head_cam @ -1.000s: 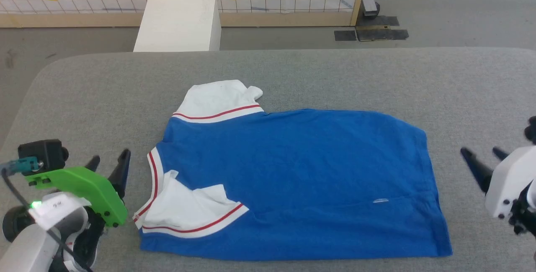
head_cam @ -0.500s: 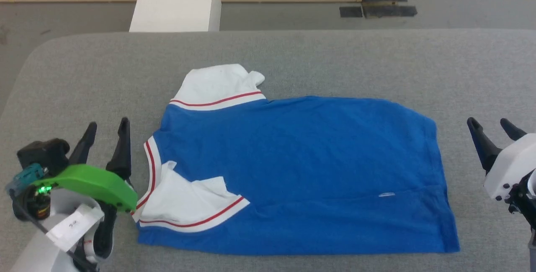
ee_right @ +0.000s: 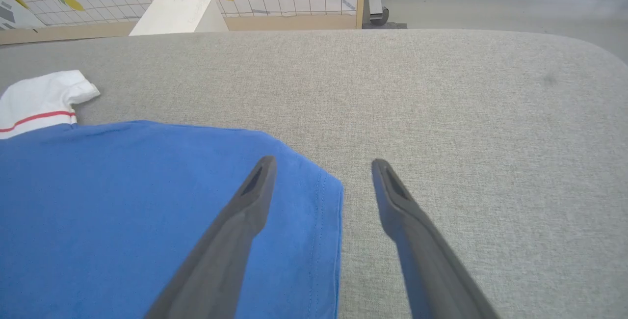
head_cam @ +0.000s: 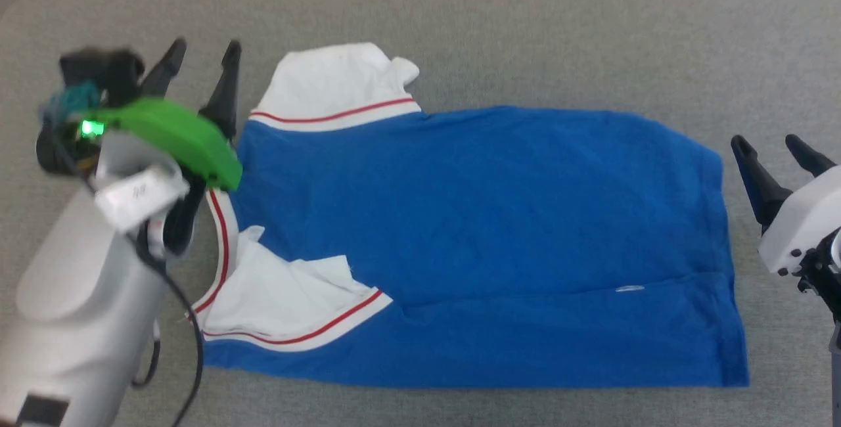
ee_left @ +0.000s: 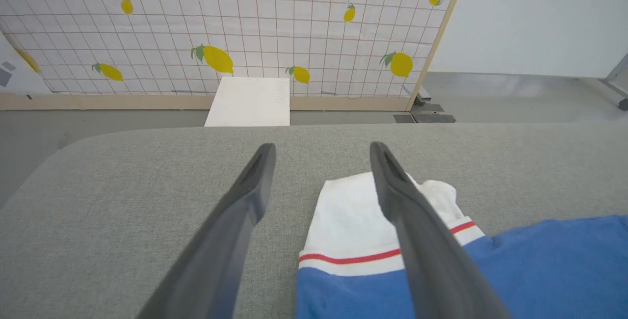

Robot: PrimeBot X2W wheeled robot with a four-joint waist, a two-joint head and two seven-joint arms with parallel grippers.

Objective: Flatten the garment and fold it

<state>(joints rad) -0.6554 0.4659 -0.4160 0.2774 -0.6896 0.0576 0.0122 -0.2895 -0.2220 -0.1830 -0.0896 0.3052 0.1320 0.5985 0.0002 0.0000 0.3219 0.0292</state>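
With the garment [head_cam: 473,230] lying across the middle of the table [head_cam: 525,26], the left gripper [head_cam: 204,46] beside its far sleeve [head_cam: 335,82] and the right gripper [head_cam: 765,142] beside its hem [head_cam: 721,217], jaws released and empty, should pinch both far corners evenly.

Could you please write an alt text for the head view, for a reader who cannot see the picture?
A blue garment with white, red-striped sleeves lies spread on a grey table. The open left gripper is beside the far sleeve and the open right gripper is beside the hem; both hold nothing.
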